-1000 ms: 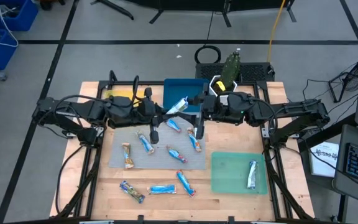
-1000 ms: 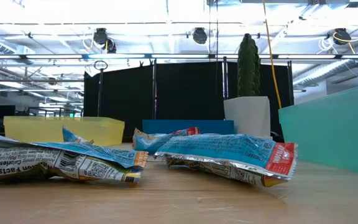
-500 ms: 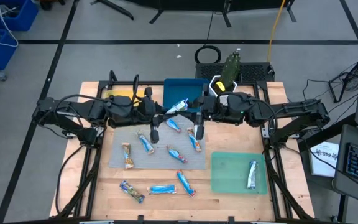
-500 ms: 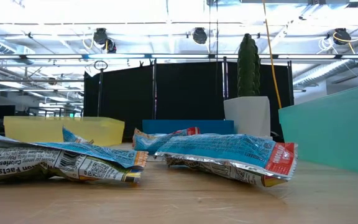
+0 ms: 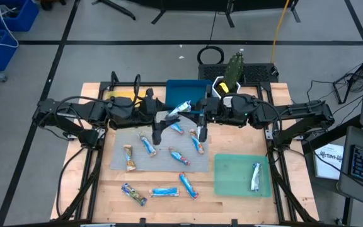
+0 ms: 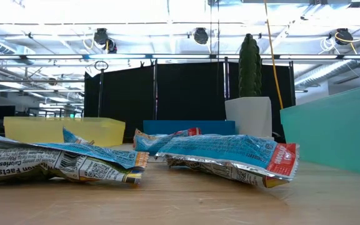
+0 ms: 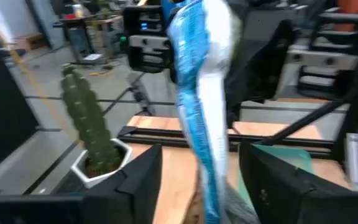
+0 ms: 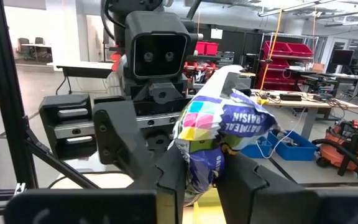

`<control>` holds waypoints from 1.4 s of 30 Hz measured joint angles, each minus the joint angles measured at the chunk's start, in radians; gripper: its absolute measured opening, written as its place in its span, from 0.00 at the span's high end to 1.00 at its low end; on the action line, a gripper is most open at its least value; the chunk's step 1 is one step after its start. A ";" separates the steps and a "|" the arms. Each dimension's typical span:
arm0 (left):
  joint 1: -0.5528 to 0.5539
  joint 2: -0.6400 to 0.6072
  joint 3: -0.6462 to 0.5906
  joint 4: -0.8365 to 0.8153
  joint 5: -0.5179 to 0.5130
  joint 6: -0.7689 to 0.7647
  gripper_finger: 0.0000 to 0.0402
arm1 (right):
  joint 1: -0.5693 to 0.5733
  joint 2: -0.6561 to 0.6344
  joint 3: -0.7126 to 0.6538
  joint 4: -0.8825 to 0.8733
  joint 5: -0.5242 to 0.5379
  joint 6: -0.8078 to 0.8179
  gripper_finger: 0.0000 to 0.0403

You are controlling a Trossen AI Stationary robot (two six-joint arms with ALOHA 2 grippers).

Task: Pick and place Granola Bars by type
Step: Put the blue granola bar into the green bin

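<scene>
One granola bar [image 5: 180, 108], wrapped in silver, blue and several other colours, hangs in the air over the near edge of the blue tray [image 5: 191, 91], between my two grippers. My right gripper [image 8: 205, 177] comes from the table's right and is shut on it. My left gripper [image 7: 209, 186] faces it from the left and is open. Its fingers stand on either side of the bar [image 7: 201, 106] without touching it. Several more bars [image 5: 180, 156] lie flat on the grey mat [image 5: 121, 140] below. My right gripper pinches one end of the bar [image 8: 199, 163] between its two fingers [image 8: 169, 180]. The fingers lie level and come from the table's right. The rest of the bar [image 8: 224, 121] sticks out past the fingertips toward the left arm, lifted clear of the table.
A green tray [image 5: 232, 183] at the near right holds one silver bar [image 5: 255, 176]. Three bars [image 5: 164, 191] lie on the bare wood at the near edge and fill the low view's foreground [image 6: 230, 153]. A yellow tray [image 5: 121, 96] sits under the left arm. A cactus pot [image 5: 230, 74] stands to the right of the blue tray.
My left gripper has opened and let go of the bar, and its fingers now stand apart beside it. My right gripper has shut on the bar's other end. The bar has stayed in the air between the two grippers.
</scene>
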 joint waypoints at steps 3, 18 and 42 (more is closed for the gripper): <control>0.000 -0.004 0.001 0.006 0.051 0.000 0.38 | 0.004 0.000 0.000 0.000 0.001 -0.001 0.84; 0.002 -0.085 0.000 -0.023 0.045 0.055 0.07 | 0.005 -0.037 0.000 -0.009 0.001 -0.003 0.88; 0.002 -0.194 0.000 -0.150 -0.028 -0.033 0.03 | 0.016 -0.333 0.000 -0.381 -0.139 -0.181 0.93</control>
